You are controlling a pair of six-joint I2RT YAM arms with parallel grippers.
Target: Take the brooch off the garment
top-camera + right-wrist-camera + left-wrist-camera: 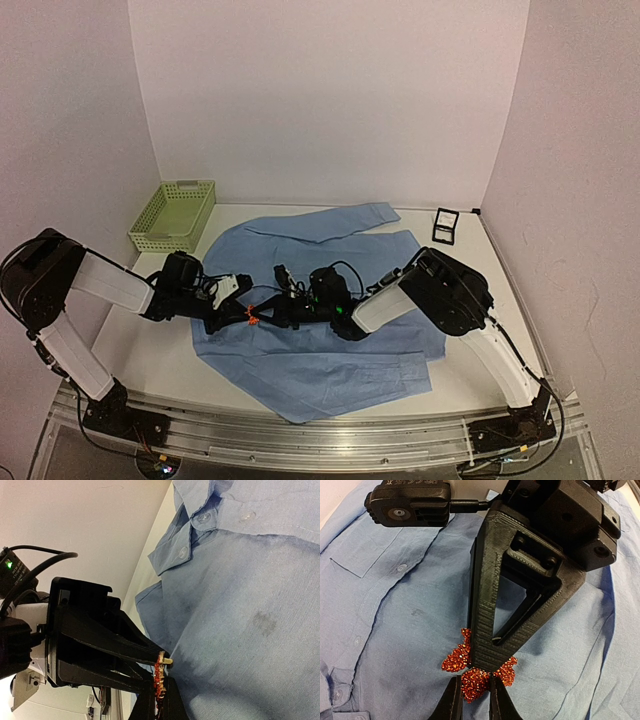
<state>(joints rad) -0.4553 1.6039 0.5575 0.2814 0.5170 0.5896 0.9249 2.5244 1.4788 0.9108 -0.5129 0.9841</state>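
The garment [330, 370], a light blue button-up shirt, lies spread flat on the table. The brooch [250, 320] is a small glittery orange-red cluster off the shirt, held between my grippers. In the left wrist view my left gripper [474, 681] is shut on the brooch's [452, 660] lower lobe, one finger on each side. My right gripper [482, 659] comes in from above, and its tip covers the brooch's middle. Seen from the right wrist, the brooch [159, 672] stands edge-on, pinched between the shut fingers of my right gripper [160, 700], clear of the cloth [240, 630].
A green mesh basket [173, 213] stands at the table's back left. A small black square box [446, 224] lies at the back right, by the wall. Both arms meet over the shirt's left part, their wrists close together.
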